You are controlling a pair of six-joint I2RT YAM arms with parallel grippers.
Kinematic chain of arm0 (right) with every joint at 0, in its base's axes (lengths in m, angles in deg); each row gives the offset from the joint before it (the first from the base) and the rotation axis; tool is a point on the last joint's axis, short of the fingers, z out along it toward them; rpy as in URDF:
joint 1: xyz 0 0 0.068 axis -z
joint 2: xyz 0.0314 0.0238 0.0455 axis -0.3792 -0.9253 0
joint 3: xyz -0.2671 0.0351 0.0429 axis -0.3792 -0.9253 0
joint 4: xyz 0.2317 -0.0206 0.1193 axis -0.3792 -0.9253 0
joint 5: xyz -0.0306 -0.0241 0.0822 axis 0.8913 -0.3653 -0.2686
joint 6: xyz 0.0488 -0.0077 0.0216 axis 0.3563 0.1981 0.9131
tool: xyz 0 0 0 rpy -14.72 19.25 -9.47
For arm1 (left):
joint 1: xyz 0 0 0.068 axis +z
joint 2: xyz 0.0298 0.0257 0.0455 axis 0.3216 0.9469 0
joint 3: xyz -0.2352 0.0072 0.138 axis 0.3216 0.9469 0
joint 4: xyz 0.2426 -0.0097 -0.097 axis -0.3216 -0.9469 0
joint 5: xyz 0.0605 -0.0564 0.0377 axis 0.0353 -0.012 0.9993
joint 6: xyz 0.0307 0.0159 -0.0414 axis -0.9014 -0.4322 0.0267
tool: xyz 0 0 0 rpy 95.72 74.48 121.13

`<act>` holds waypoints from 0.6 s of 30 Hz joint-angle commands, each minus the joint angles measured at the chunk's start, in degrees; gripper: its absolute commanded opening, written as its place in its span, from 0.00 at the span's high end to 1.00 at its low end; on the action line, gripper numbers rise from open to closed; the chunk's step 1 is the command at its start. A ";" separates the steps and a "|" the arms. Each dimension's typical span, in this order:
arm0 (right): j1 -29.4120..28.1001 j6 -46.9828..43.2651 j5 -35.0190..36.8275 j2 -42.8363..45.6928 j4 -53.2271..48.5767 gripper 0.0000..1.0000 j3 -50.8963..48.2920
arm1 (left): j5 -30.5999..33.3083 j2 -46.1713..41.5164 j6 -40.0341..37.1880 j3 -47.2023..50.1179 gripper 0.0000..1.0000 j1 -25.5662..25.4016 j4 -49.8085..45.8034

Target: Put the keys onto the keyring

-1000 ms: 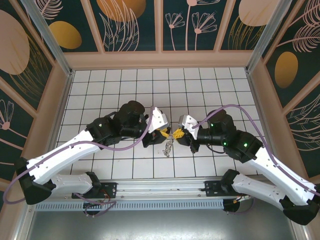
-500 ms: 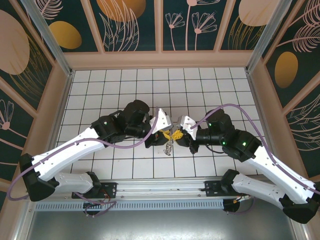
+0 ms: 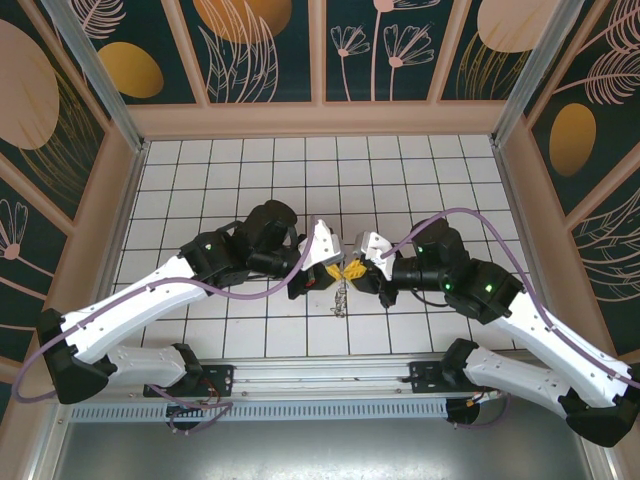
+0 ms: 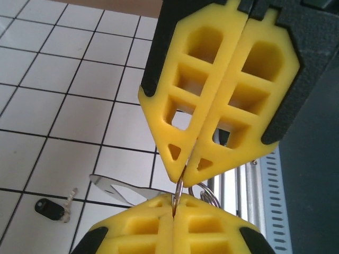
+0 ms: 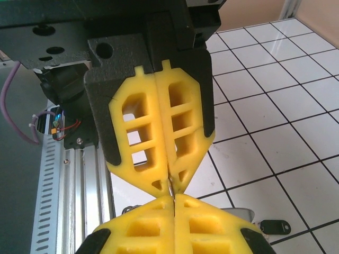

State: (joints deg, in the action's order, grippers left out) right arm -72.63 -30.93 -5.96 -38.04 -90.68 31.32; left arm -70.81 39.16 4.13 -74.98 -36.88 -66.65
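At the centre of the top external view, the left gripper (image 3: pixel 333 270) and the right gripper (image 3: pixel 356 272) are seen tip to tip above the white tiled floor (image 3: pixel 250 170). The keys (image 3: pixel 340 298) hang as a small dark metal cluster directly below the meeting point, towards the lower edge of the tiles.

In the left wrist view, the left gripper (image 4: pixel 174 210) is recorded at the bottom of the frame with its yellow fingers (image 4: pixel 137 227) pressed together. The right gripper (image 4: pixel 184 170) points down from the top, and its fingers are likewise closed along their seam. The keyring (image 4: pixel 179 191), a thin metal wire loop, is pinched in the seams of both pairs at mid-frame. A flat silver key blade (image 4: pixel 121 189) projects to the left of the loop. A small black key fob (image 4: pixel 50 209) lies on the tiles at lower left.

In the right wrist view, the right gripper (image 5: pixel 174 203) is at the bottom and the left gripper (image 5: pixel 169 184) above it. Both are closed, with a sliver of metal between the tips.
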 commanded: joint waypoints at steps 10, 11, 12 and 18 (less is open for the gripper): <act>-0.72 3.72 4.54 8.30 7.53 0.53 -3.18 | -1.74 -7.38 5.40 5.63 1.00 -0.10 12.66; -0.72 4.29 4.36 9.07 7.54 0.52 -3.51 | -1.80 -8.10 6.22 6.59 1.00 -0.16 14.05; -0.74 4.69 4.17 9.61 7.38 0.52 -3.65 | -1.88 -8.70 6.90 7.32 1.00 -0.16 15.16; -0.73 5.15 2.43 9.27 7.29 0.57 -3.83 | -3.88 -10.48 9.76 10.13 1.00 -0.09 20.46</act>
State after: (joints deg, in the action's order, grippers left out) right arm -72.92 -27.00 -2.73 -28.20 -85.44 28.39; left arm -72.50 29.87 11.23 -65.86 -36.88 -52.79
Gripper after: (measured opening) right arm 0.435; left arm 0.043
